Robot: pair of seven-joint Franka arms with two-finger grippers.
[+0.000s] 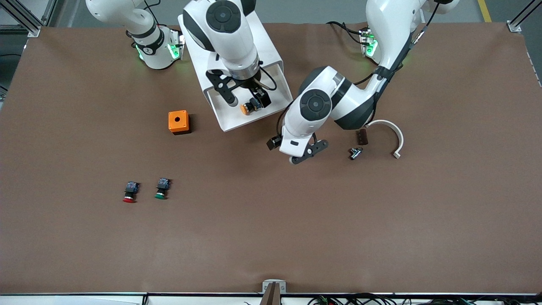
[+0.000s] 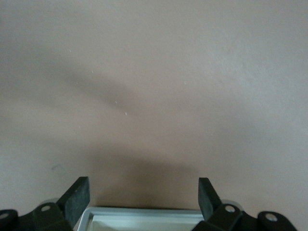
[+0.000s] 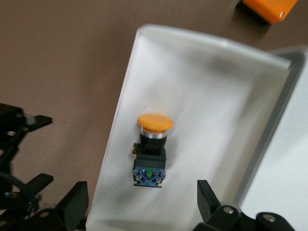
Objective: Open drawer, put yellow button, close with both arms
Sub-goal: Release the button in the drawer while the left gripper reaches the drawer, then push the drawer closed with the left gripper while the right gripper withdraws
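The drawer (image 1: 230,116) stands pulled out of the white cabinet (image 1: 271,53), toward the front camera. The yellow button (image 1: 246,108) lies on its side on the drawer floor. In the right wrist view the button (image 3: 151,144) lies free on the white drawer floor (image 3: 207,91), cap away from the fingers. My right gripper (image 1: 247,101) hangs open well above it (image 3: 142,202). My left gripper (image 1: 308,152) is open and empty, well above the table beside the drawer's front corner. In the left wrist view (image 2: 144,195) a white rim (image 2: 144,214) shows between its fingers.
An orange box (image 1: 178,122) with a hole stands beside the drawer toward the right arm's end. A red-capped button (image 1: 130,192) and a green-capped button (image 1: 161,189) lie nearer the front camera. A white curved piece (image 1: 398,131), a brown block (image 1: 362,137) and a small metal part (image 1: 355,153) lie near the left arm.
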